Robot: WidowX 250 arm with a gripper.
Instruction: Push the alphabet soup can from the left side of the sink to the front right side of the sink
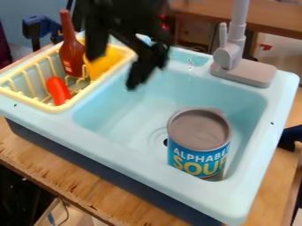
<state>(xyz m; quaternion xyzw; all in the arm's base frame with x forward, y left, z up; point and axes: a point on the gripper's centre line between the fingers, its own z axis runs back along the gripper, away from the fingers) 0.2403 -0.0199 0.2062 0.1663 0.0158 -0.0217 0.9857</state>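
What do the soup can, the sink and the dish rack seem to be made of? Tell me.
Soup can: probably metal, its lid dull grey, with a printed wrap, perhaps paper, around the side.
Sink: likely molded plastic, smooth with a soft sheen, judging by its rounded one-piece edges.
Dish rack: seemingly plastic too, pale yellow, with thick bars running into the rim.

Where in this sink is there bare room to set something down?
The widest bare patch looks to be the sink floor between the soup can and the yellow dish rack, with the gripper above its rack side. It's crowded in the rack, around the dark-red bottle, and tight between the can and the basin wall farthest from the rack.
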